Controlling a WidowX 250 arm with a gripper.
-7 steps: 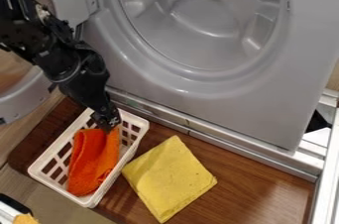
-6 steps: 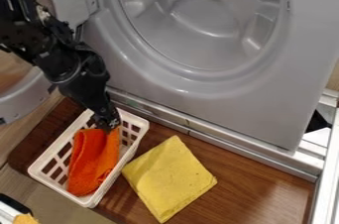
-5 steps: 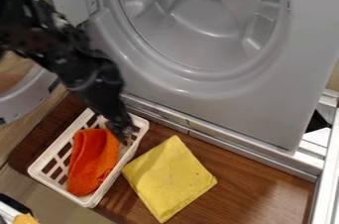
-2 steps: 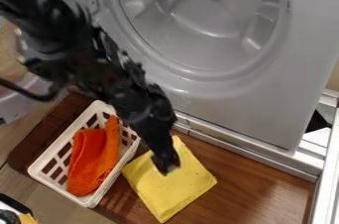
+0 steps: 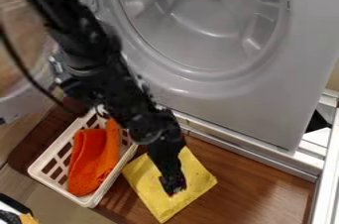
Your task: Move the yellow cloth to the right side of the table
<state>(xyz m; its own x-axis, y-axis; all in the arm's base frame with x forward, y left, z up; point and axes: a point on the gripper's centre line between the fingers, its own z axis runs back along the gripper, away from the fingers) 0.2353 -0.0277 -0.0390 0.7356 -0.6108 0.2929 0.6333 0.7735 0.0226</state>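
Observation:
The black gripper points down over the middle of the yellow cloth, its tip at or just above the fabric; whether it touches cannot be made out. The cloth lies flat and roughly square on the brown wooden table, right of the basket. The arm covers part of the cloth's upper left and centre.
A white basket holding an orange cloth stands to the left. The grey machine front with its round opening rises behind, and a metal rail runs along the table's back edge. Wood surface extends right of the yellow cloth.
From above the basket, the gripper has moved right and toward the front, onto the yellow cloth. Both cloths and the basket look unmoved.

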